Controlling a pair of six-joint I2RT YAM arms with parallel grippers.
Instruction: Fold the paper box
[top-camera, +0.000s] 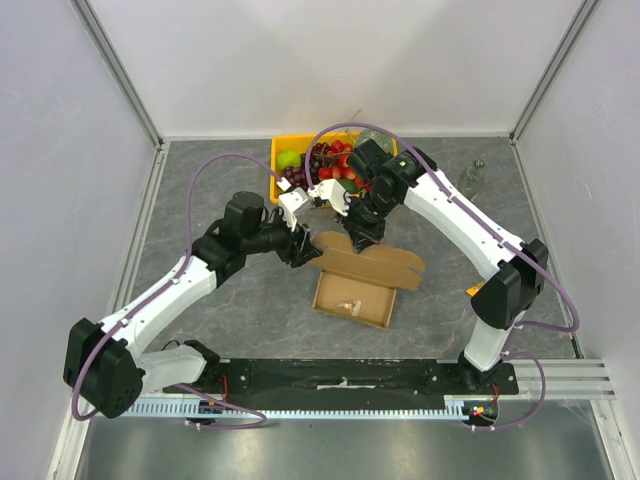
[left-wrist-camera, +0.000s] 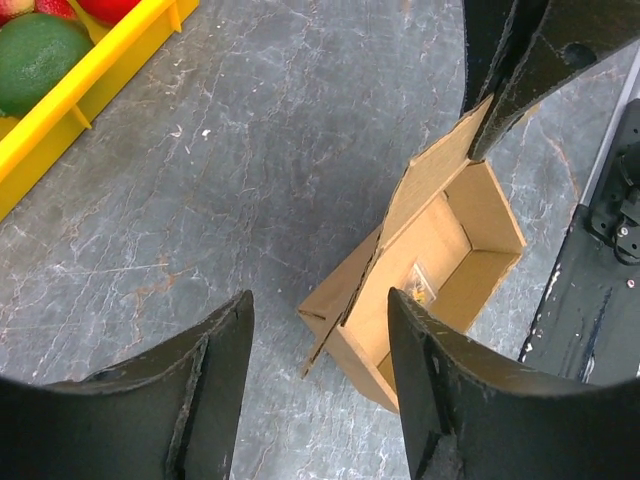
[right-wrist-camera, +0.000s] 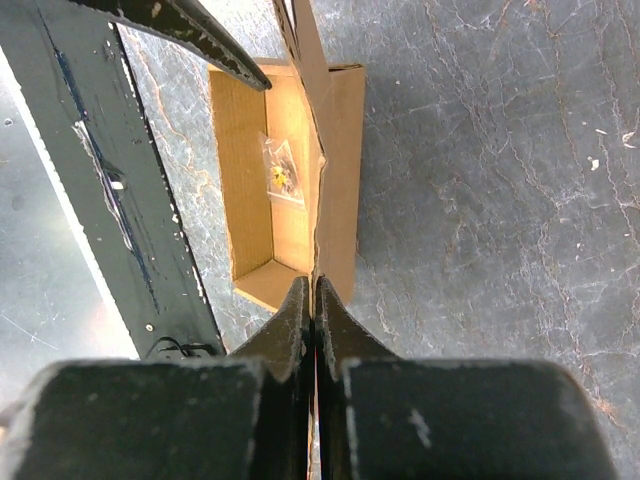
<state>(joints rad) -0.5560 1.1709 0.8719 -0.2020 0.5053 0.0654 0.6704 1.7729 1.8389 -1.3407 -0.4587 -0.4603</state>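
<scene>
The paper box (top-camera: 352, 297) is a shallow brown cardboard tray on the grey table, with its lid flap (top-camera: 378, 262) raised along the far side. A small clear packet (right-wrist-camera: 280, 172) lies inside it. My right gripper (right-wrist-camera: 313, 286) comes down from above and is shut on the upper edge of the lid flap (right-wrist-camera: 338, 140), holding it nearly upright. In the left wrist view the paper box (left-wrist-camera: 435, 250) lies ahead and to the right. My left gripper (left-wrist-camera: 320, 305) is open at the box's left end, with the end of the lid flap showing between its fingers. The right finger (left-wrist-camera: 450, 370) overlaps the box's near corner.
A yellow crate (top-camera: 277, 160) of fruit stands just behind the box, its rim (left-wrist-camera: 105, 85) showing in the left wrist view. A small glass bottle (top-camera: 475, 175) is at the back right. The black base rail (top-camera: 350, 375) runs along the near edge.
</scene>
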